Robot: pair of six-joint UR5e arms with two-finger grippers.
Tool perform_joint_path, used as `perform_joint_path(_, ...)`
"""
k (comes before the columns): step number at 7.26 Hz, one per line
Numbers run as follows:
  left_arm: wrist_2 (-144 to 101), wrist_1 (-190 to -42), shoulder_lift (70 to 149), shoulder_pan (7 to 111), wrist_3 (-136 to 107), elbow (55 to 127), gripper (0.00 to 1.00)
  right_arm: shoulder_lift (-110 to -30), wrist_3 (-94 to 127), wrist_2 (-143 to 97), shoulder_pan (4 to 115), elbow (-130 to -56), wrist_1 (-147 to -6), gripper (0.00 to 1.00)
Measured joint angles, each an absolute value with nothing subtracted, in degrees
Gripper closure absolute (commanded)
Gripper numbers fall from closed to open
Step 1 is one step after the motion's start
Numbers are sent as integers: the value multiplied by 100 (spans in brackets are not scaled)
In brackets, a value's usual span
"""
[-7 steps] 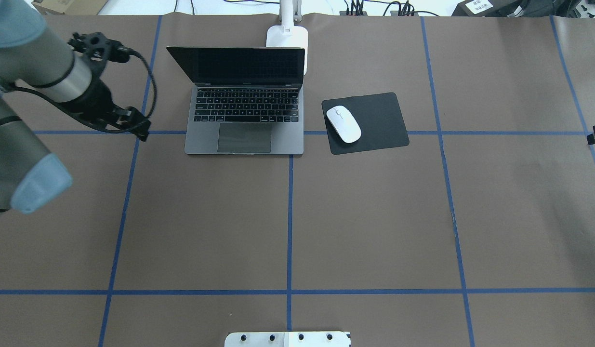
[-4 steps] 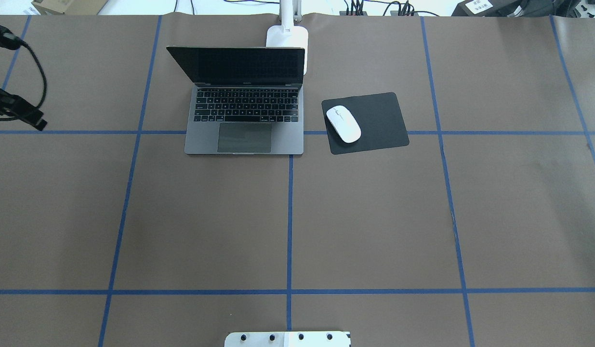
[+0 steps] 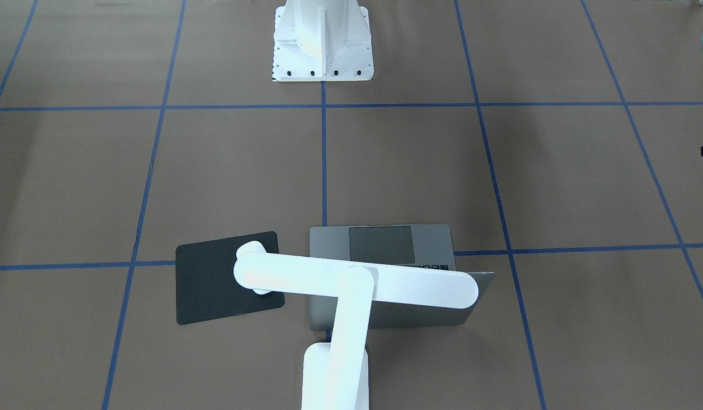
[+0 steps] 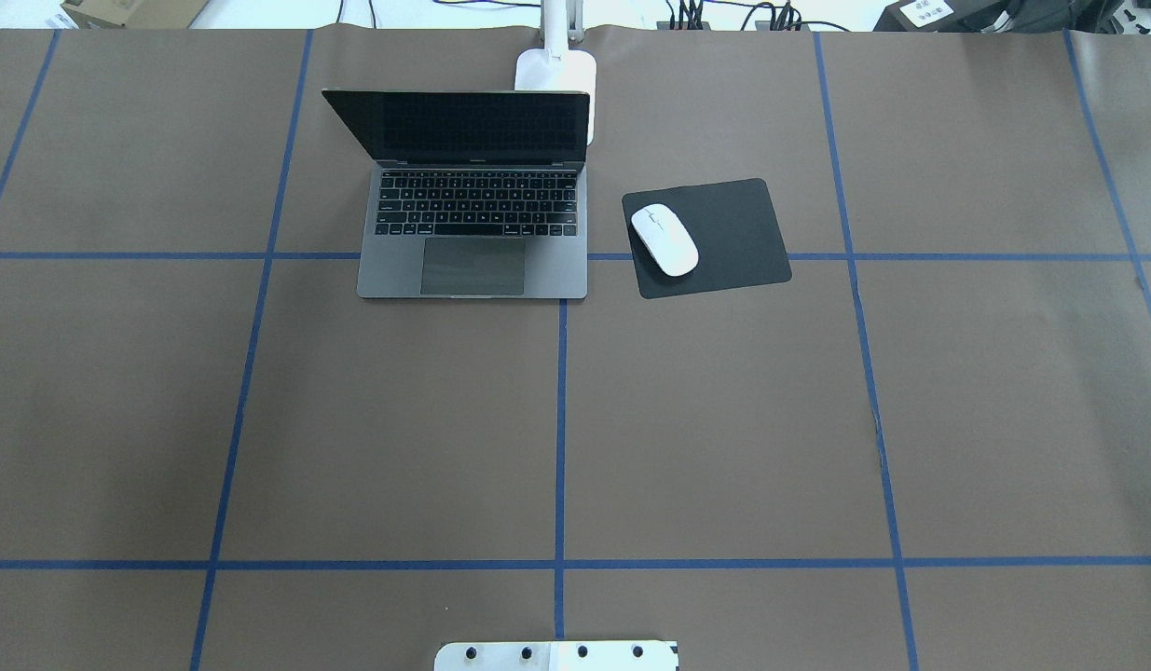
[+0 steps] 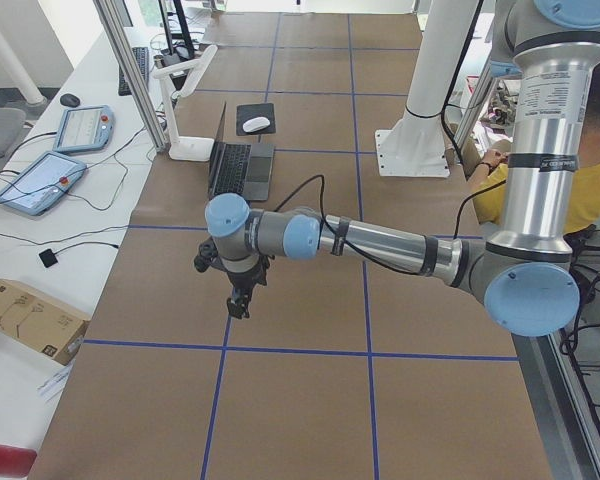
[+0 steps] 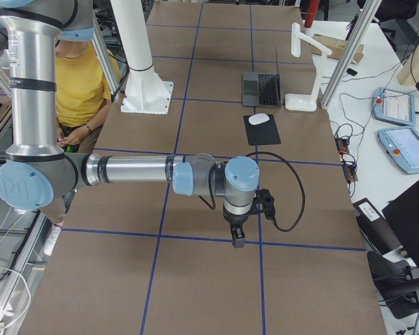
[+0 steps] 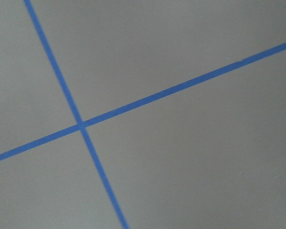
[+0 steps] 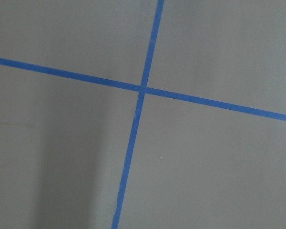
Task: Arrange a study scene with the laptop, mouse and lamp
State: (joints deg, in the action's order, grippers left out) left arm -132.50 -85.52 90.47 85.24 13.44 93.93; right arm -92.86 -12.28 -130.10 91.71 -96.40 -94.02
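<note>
- The laptop (image 4: pixel 472 200) sits open toward the far side of the counter (image 4: pixel 724 419). Its screen faces the robot, its long axis runs left to right, and it lies a little left of the centre line.
- The mouse (image 4: pixel 664 239) lies on a black mouse mat (image 4: pixel 733 233) just beside the laptop's right edge, its long axis slanted across the mat.
- The lamp (image 3: pixel 357 286) has its base behind the laptop's right rear corner. Its bar head stretches above the lid and the mat's inner edge.
- The left hand (image 5: pixel 239 300) hangs pointing down over bare counter at the left end, well apart from the laptop. The right hand (image 6: pixel 237 237) hangs likewise at the right end, well apart from the mouse.
- I cannot tell whether either hand is released or clenched. The wrist views show only crossing blue tape (image 7: pixel 81 125).
- All three things look to be in place. For any adjustment, the left arm is nearer the laptop and the right is nearer the mouse, and each would mostly travel sideways, inward along the counter.
</note>
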Motion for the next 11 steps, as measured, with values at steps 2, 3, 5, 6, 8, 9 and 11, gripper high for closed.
perform_joint_path(2, -13252, -8763, 8875, 8911, 1456, 8995, 0, -9286, -1259, -12994, 9189, -9639, -9407, 0)
perform_joint_path(3, -13301, -8804, 8825, 9013, 1459, 9006, 0, -9263, -1259, -13011, 9190, -9640, -9407, 0)
perform_joint_path(5, -13446, -8792, 8806, 9232, 1471, 9112, 0, -9193, -1263, -13038, 9186, -9654, -9412, 0)
perform_joint_path(6, -13533, -8820, 8828, 9297, 1496, 9137, 0, -9167, -1265, -13048, 9182, -9678, -9413, 0)
perform_joint_path(8, -13590, -8861, 8851, 9329, 1514, 9250, 0, -9192, -1265, -13118, 9178, -9702, -9382, 0)
perform_joint_path(9, -13593, -8864, 8824, 9335, 1503, 9350, 0, -9216, -1262, -13174, 9176, -9705, -9369, 0)
perform_joint_path(11, -13589, -8866, 8753, 9337, 1475, 9470, 0, -9232, -1245, -13206, 9176, -9706, -9362, 0)
